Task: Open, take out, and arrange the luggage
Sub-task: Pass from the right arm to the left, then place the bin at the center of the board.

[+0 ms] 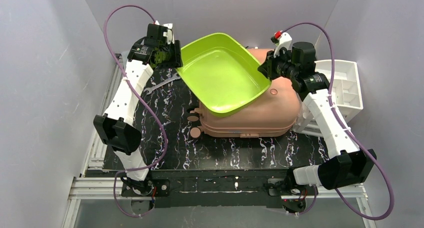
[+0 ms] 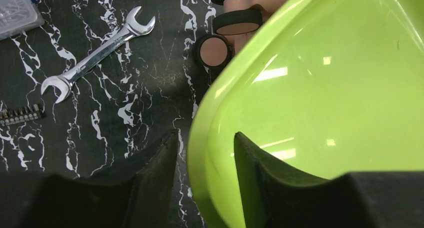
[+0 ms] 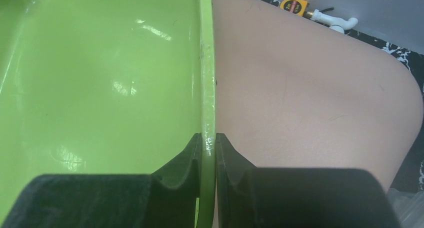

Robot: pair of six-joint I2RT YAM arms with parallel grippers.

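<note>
While the green tray (image 1: 220, 73) sits tilted on top of it, the luggage (image 1: 250, 120) lies shut.
My right gripper (image 3: 208, 138) is pinched tight on the tray's rim. My left gripper (image 2: 205, 140) straddles the opposite rim (can't tell if it's actually squeezing). The luggage lies flat on the marbled table (image 1: 150, 138), right of centre, with a wrench (image 2: 97, 53) off to its left.

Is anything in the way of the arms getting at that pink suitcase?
Yes. The lime-green tray lies over the top of the closed suitcase, covering much of it. The left gripper and right gripper both straddle its rim, one at each end.
</note>
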